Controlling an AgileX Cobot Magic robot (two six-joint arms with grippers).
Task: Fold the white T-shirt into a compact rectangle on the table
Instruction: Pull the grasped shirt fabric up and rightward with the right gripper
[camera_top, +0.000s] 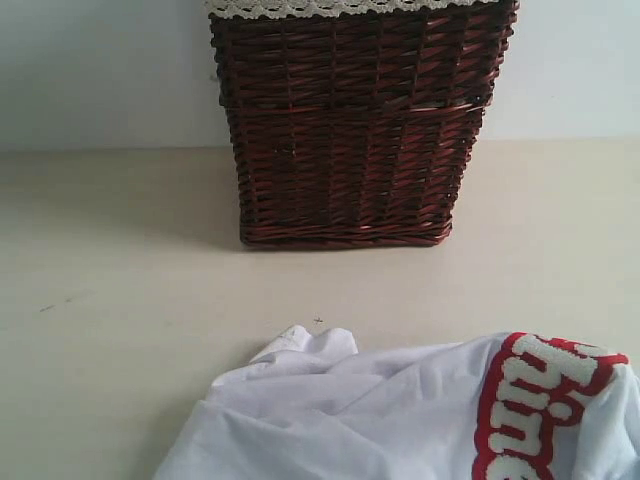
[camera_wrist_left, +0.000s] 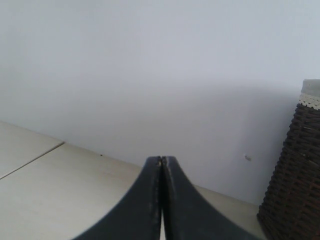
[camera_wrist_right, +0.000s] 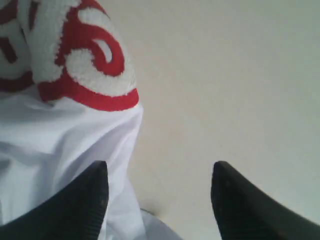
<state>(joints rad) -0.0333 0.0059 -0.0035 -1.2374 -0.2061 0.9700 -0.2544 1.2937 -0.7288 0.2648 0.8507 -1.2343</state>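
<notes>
Two hands: we note the left hand (camera_wrist_left: 161, 160) closed and idle, the right hand (camera_wrist_right: 160, 166) spread wide over the shirt's (camera_wrist_right: 60, 135) edge, presumably for gripping.

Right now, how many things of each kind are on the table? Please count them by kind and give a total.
White T-shirt: 1
Brown wicker basket: 1
Total: 2
</notes>
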